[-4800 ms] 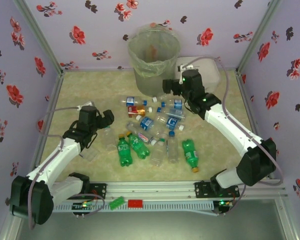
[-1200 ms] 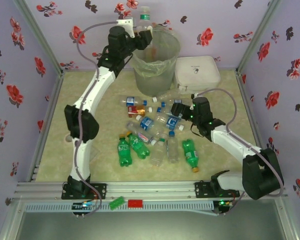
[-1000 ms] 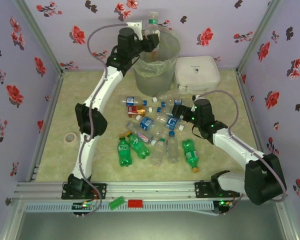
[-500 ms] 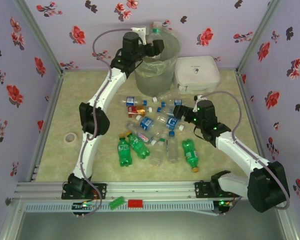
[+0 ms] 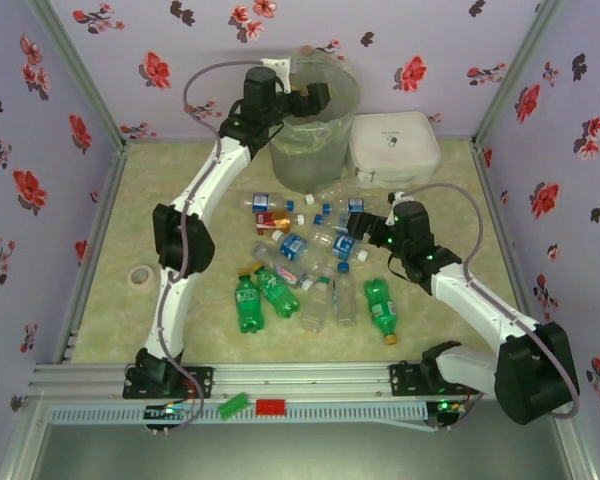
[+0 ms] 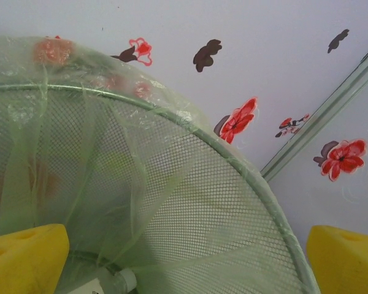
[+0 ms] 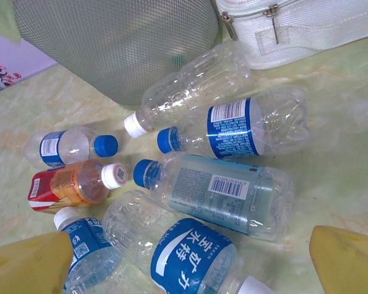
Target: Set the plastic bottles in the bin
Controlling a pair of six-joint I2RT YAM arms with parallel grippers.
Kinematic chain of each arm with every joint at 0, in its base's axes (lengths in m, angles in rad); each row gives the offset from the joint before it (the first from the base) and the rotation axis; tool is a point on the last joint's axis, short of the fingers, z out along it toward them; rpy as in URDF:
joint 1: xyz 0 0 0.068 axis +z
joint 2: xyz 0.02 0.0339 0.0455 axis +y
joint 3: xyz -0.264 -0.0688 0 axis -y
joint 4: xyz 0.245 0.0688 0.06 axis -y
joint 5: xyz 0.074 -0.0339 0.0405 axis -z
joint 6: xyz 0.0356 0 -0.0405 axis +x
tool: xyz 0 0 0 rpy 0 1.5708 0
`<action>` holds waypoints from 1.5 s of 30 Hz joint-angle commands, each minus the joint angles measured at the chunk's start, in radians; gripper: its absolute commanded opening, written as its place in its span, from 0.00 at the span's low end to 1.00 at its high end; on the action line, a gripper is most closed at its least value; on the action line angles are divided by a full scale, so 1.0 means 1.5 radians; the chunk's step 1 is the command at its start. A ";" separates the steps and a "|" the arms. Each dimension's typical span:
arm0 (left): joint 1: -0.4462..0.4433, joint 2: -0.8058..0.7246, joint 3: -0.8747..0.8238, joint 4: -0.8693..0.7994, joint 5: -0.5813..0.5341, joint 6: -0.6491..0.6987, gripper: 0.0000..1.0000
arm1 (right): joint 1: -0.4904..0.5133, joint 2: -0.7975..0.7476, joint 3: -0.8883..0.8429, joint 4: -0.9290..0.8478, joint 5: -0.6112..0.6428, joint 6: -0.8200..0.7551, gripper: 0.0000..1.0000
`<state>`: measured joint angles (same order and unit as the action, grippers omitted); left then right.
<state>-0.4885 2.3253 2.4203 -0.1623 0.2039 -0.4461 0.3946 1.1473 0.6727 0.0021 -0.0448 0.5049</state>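
Looking down from the top, the left gripper (image 5: 315, 95) hangs over the bin (image 5: 280, 150) at the back, its jaws spread with nothing in them. The right gripper (image 5: 377, 233) sits low by the pile of plastic bottles (image 5: 310, 265) on the table (image 5: 180, 200), and its jaws are wide apart too. I count three green bottles (image 5: 246, 303), one red-orange bottle (image 5: 270, 222) and about ten clear ones, too jumbled to be sure. So I think most of the job is left. From the left wrist, the yellow fingers (image 6: 24, 260) stand far apart above the bag (image 6: 141, 202), and one white-capped bottle (image 6: 113, 283) lies inside. From the right wrist, seven bottles lie on the table just beside the bin, and none is pinched.
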 commanded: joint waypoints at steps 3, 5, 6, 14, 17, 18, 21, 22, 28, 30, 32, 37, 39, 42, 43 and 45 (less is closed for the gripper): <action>-0.009 -0.133 -0.086 0.095 0.013 0.027 1.00 | 0.002 0.026 0.008 0.002 0.016 0.001 1.00; -0.009 -0.173 -0.136 0.119 0.015 0.028 1.00 | 0.002 0.040 0.012 0.003 0.019 0.003 1.00; -0.009 -0.198 -0.171 0.139 0.015 0.028 1.00 | 0.002 0.046 0.015 0.004 0.021 0.005 1.00; -0.009 -0.417 -0.535 0.292 0.002 0.031 1.00 | 0.004 0.136 0.065 -0.003 -0.052 0.001 1.00; -0.009 -0.495 -0.676 0.311 -0.031 0.027 1.00 | 0.010 0.173 0.091 -0.013 -0.087 -0.011 1.00; -0.009 -0.521 -0.723 0.323 -0.042 0.025 1.00 | 0.012 0.185 0.105 -0.030 -0.098 -0.021 1.00; -0.009 -0.585 -0.854 0.339 -0.081 0.011 1.00 | 0.020 0.217 0.153 -0.093 -0.118 -0.066 1.00; -0.009 -0.601 -0.886 0.336 -0.093 0.007 1.00 | 0.025 0.224 0.172 -0.121 -0.122 -0.081 0.99; -0.009 -0.670 -1.045 0.288 -0.168 -0.059 1.00 | 0.070 0.280 0.281 -0.279 -0.131 -0.186 1.00; -0.008 -0.680 -1.074 0.281 -0.186 -0.086 1.00 | 0.083 0.310 0.313 -0.321 -0.132 -0.214 1.00; -0.006 -0.686 -1.076 0.256 -0.206 -0.091 1.00 | 0.092 0.342 0.346 -0.364 -0.123 -0.240 0.95; 0.009 -0.686 -1.069 0.267 -0.224 -0.087 1.00 | 0.126 0.397 0.414 -0.459 -0.060 -0.306 0.87; 0.013 -0.678 -1.063 0.273 -0.224 -0.085 1.00 | 0.136 0.413 0.433 -0.488 -0.026 -0.331 0.85; 0.015 -0.666 -1.063 0.282 -0.222 -0.092 1.00 | 0.146 0.437 0.459 -0.521 0.016 -0.355 0.82; 0.014 -0.663 -1.066 0.285 -0.222 -0.097 1.00 | 0.148 0.445 0.465 -0.529 0.025 -0.362 0.81; 0.014 -0.657 -1.071 0.288 -0.217 -0.103 1.00 | 0.153 0.463 0.479 -0.543 0.045 -0.375 0.78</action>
<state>-0.4709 1.3258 0.8085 0.2325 -0.1051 -0.5739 0.6121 1.8008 1.3537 -0.7113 -0.0654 0.0101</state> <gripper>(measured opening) 0.997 0.785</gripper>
